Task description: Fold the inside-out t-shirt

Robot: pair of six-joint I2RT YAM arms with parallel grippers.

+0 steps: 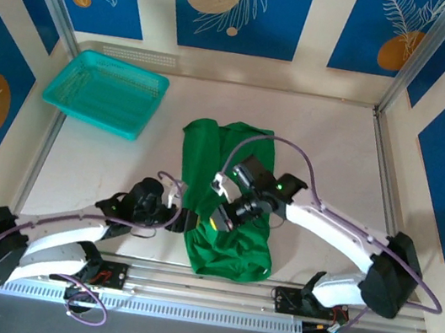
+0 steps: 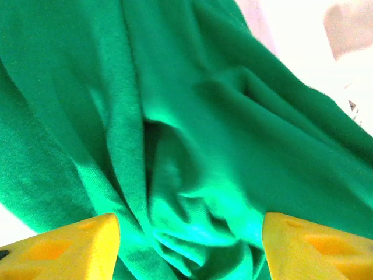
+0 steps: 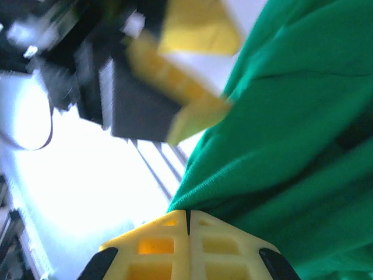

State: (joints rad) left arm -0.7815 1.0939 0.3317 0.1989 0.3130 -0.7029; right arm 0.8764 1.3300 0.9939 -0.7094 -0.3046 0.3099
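Green cloth lies in a crumpled heap: the t-shirt sits bunched on the bench near its front edge, between my arms. My right hand is pressed together, pinching a shirt edge; my left hand stands spread over wrinkles. I judge no fold made yet; flattening and folding remain.

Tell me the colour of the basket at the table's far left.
The basket is teal, clearest in the top external view.
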